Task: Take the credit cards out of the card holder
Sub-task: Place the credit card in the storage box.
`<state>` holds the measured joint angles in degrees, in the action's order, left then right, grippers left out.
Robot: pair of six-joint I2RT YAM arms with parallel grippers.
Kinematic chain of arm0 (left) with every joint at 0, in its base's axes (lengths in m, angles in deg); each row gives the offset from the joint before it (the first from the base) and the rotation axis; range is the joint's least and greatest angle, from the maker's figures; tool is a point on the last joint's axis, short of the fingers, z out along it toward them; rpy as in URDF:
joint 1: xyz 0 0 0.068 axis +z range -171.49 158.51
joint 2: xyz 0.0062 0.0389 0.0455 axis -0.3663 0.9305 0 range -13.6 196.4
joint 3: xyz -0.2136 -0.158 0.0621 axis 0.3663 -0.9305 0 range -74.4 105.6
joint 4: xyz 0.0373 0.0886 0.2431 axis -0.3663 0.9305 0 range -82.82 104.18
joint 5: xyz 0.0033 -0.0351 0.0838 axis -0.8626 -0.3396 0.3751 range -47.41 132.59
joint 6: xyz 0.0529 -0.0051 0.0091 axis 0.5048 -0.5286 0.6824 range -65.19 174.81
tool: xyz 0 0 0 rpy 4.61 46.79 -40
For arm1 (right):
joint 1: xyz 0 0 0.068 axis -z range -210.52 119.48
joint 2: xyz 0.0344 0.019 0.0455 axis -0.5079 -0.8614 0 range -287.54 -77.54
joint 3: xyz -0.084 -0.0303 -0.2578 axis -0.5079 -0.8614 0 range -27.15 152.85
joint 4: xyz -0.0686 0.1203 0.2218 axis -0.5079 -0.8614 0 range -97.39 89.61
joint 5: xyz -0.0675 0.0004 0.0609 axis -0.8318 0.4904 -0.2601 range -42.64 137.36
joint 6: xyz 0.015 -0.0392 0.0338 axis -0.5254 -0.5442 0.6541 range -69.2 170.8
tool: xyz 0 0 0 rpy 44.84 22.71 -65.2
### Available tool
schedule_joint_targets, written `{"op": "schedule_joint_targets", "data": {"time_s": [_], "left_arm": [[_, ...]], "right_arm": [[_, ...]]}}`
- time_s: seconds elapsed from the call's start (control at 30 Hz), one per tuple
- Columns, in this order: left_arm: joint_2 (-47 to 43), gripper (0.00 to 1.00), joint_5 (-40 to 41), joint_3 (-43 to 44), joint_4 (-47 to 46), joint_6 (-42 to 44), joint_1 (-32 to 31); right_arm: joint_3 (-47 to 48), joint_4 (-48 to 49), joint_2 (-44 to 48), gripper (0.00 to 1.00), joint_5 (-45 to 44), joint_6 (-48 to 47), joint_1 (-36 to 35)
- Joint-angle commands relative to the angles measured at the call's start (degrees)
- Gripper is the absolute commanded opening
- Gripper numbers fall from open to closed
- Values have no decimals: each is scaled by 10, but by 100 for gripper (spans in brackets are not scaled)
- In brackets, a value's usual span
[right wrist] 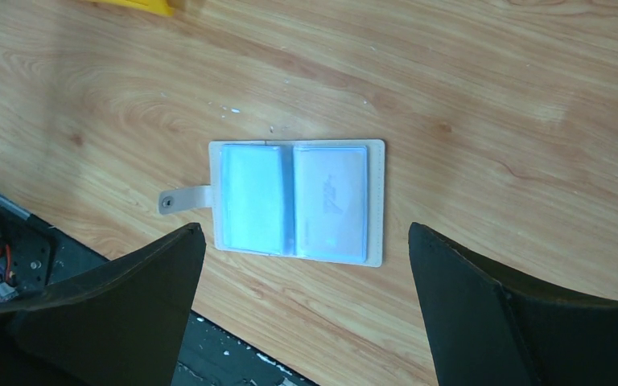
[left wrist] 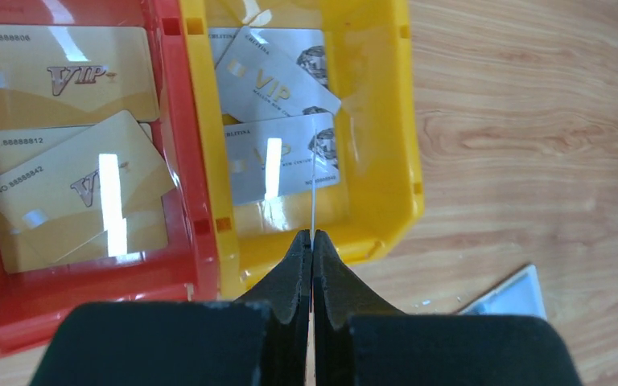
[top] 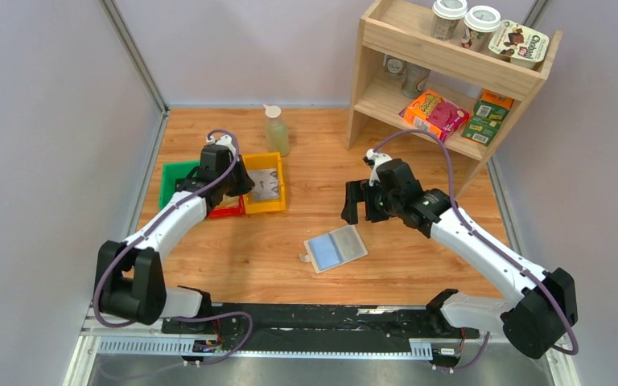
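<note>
The card holder [top: 335, 249] lies open on the wooden table, pale blue-grey panels up, clasp tab to its left. In the right wrist view the card holder [right wrist: 298, 201] shows a faintly printed card [right wrist: 330, 201] in one panel. My right gripper [right wrist: 306, 229] is open and empty above it, also seen in the top view [top: 360, 205]. My left gripper [left wrist: 312, 241] is shut on a thin card [left wrist: 314, 177] seen edge-on, over the yellow bin [left wrist: 386, 161]. Silvery cards [left wrist: 278, 80] lie in the yellow bin and gold cards [left wrist: 64, 76] in the red bin [left wrist: 185, 161].
A green bin [top: 179, 181] stands left of the red one. A plastic bottle [top: 275, 129] stands behind the bins. A wooden shelf [top: 451, 72] with cups and packets is at the back right. A black rail [top: 314, 318] runs along the near edge.
</note>
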<state>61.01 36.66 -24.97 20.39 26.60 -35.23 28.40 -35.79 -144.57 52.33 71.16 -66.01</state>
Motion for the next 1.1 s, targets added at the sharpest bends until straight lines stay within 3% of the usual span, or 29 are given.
{"op": "schedule_joint_targets", "data": {"time_s": [0.0, 0.13, 0.4, 0.6, 0.77, 0.97, 1.07], "left_arm": [[54, 0, 2, 29, -53, -23, 6], [121, 9, -8, 52, -76, -30, 6], [143, 55, -14, 74, -72, -18, 8], [110, 76, -14, 87, -28, -1, 8], [49, 75, -40, 79, 16, -11, -10], [-59, 66, -30, 20, 38, -42, -132], [-68, 65, -35, -6, 40, -66, -196]], "right_arm": [[15, 1, -14, 100, -44, 17, 2], [-6, 11, -27, 100, -46, 14, 12], [-35, 23, -47, 100, -35, 9, 19], [-43, 22, -67, 98, -23, 13, 19], [-35, 24, -100, 87, -14, 19, 19], [-12, 22, -148, 61, 14, 14, 18], [-9, 24, -158, 59, 27, 13, 17]]}}
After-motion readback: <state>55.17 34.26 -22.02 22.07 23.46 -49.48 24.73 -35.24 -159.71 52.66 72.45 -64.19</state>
